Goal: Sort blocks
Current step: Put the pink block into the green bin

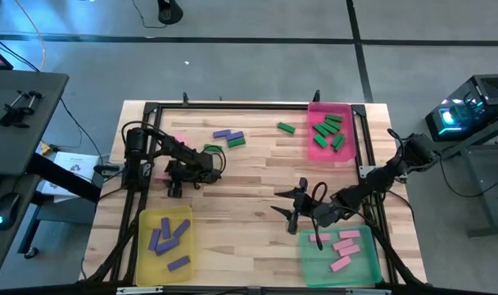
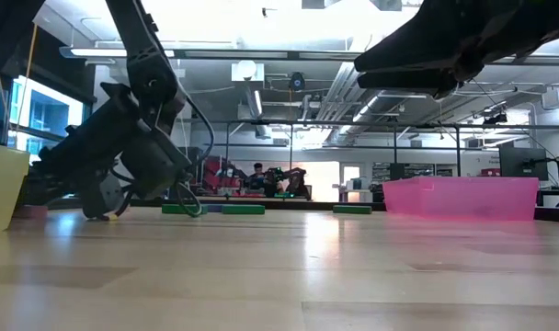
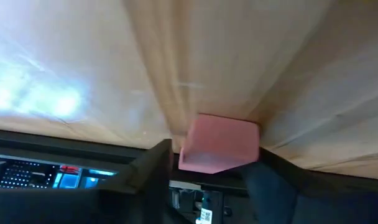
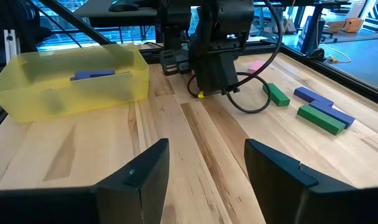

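A: Why did the left hand sit low at the worktop's left side, just beyond the yellow tray?
B: A pink block lay between its two fingers, which flanked it with gaps showing; whether they had begun to pinch, I cannot tell. By colour, it likely belonged in the green tray, where other pink blocks lay.

A: And the remaining blocks?
B: Green blocks lay in the pink tray, purple blocks in the yellow tray; a few loose purple and green blocks lay near the far edge.

A: The arms' poses?
B: The left arm was folded low with its wrist tipped to the worktop; the right hand hung spread and empty near the green tray, pointing towards the left arm
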You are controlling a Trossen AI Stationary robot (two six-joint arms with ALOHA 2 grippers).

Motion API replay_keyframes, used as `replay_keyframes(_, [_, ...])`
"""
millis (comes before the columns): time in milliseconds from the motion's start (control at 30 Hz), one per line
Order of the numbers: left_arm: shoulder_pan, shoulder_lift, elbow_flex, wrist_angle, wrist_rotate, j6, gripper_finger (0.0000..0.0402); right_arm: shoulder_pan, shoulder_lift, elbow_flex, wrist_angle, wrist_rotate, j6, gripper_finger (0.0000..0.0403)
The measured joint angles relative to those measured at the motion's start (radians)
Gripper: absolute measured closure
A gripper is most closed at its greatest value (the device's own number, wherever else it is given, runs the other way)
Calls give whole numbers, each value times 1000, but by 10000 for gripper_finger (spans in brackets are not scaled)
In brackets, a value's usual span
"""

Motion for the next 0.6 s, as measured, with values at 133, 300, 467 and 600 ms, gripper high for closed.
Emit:
replay_keyframes(133, [-13, 0, 1, 0, 10, -8, 303, 0, 0, 0, 0, 0, 3, 210])
replay_keyframes(300, [-36, -41, 10, 6, -4, -32, 329, 0, 0, 0, -1, 0, 3, 210])
replay_keyframes(467, [-47, -177, 59, 64, -67, -118, 329, 0, 0, 0, -12, 0, 7, 210])
replay_keyframes(600, [-46, -323, 100, 105, -89, -184, 329, 0, 0, 0, -21, -1, 8, 210])
